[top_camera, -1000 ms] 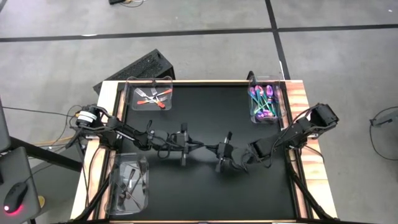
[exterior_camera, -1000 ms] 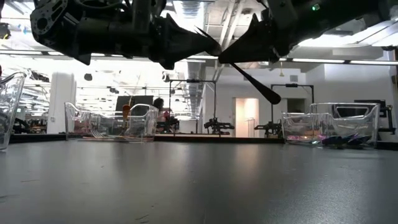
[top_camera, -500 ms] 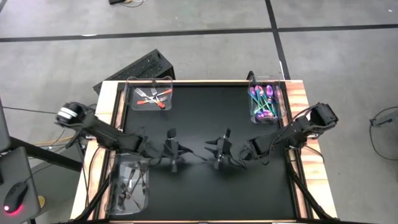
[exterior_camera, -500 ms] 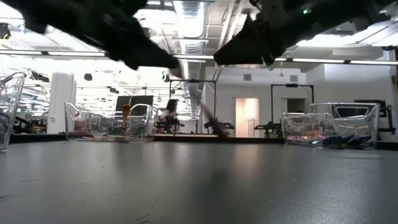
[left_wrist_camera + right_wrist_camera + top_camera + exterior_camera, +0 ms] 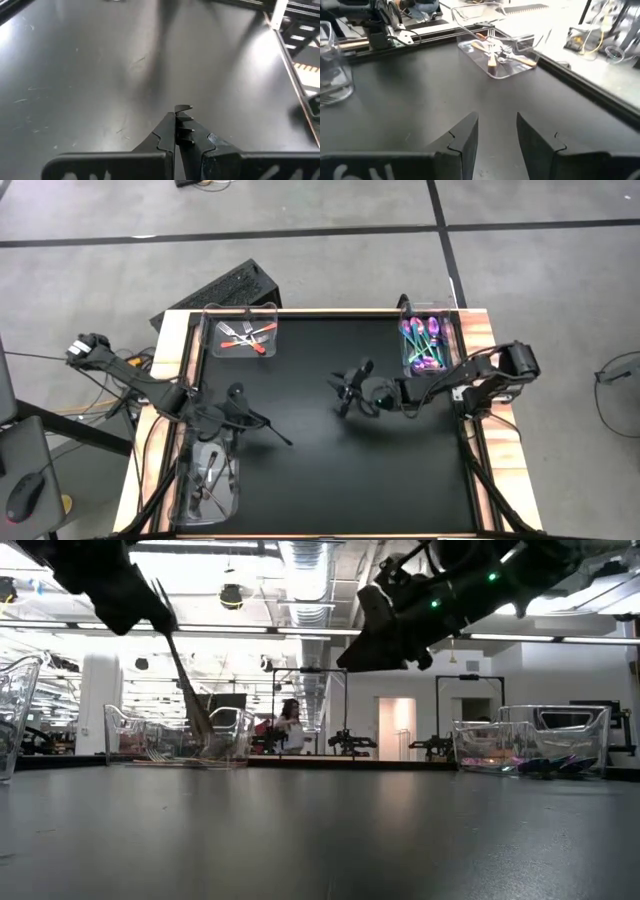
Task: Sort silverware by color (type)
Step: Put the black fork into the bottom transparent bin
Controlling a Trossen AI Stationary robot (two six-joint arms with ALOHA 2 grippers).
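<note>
- Left gripper point(image 5: 243, 414): fingers point(image 5: 165, 135) pressed together on a black fork point(image 5: 272, 429); tines point(image 5: 184, 125) stick out past the fingertips in the left wrist view. It is held clear of the mat point(image 5: 320, 470).
- In the low view the fork point(image 5: 180, 665) hangs slanted from the gripper point(image 5: 150, 600), its lower end in front of the far bin, off the table.
- Right gripper point(image 5: 345, 387): fingers point(image 5: 465, 137) apart with a clear gap between them, holding nothing, touching nothing; it hangs above mid-mat, well apart from the left gripper.
- Just beside the left gripper, on its near side: black bin point(image 5: 207, 472) with dark cutlery; count not readable, pieces overlap and blend together.
- Beyond the left gripper, at the far edge: orange bin point(image 5: 240, 332) with silver, orange-handled pieces, about four, crossed over one another. The right wrist view shows this bin point(image 5: 500, 55) ahead of the right gripper, with fork tines visible.
- Near the right gripper, toward the far right corner: purple bin point(image 5: 428, 345) with iridescent purple-teal pieces, roughly six; the exact number is uncertain because they are packed side by side.
- Three bins in all.
- Hidden: the low view cuts off both arms at the top and shows the bin contents only through clear walls.
- A person point(image 5: 291, 725) is in the room behind, small and indistinct.
</note>
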